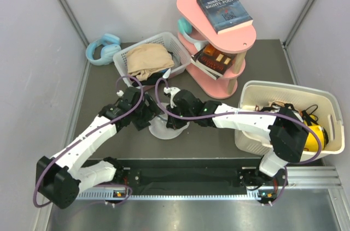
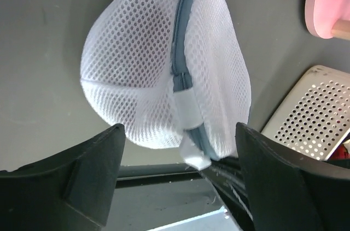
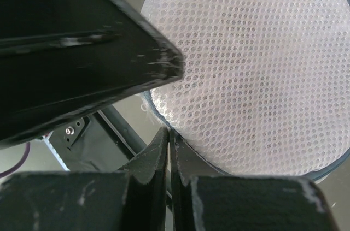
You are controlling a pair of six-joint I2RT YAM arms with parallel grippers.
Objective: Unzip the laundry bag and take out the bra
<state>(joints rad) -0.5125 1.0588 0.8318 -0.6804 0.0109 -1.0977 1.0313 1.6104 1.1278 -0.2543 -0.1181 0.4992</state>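
Observation:
The laundry bag is a white mesh dome with a blue-teal zipper band, at the table's middle. In the left wrist view the laundry bag stands on edge, its band running top to bottom, with a white tab at the lower end. My left gripper is open, and its fingers straddle the bag's lower end without touching it. My right gripper is shut, its tips pinched at the bag's zipper rim. The bra is hidden.
A white slatted basket with beige cloth stands behind the bag. A pink shelf holding a book is at the back right. A cream tub is at the right, blue headphones at the back left.

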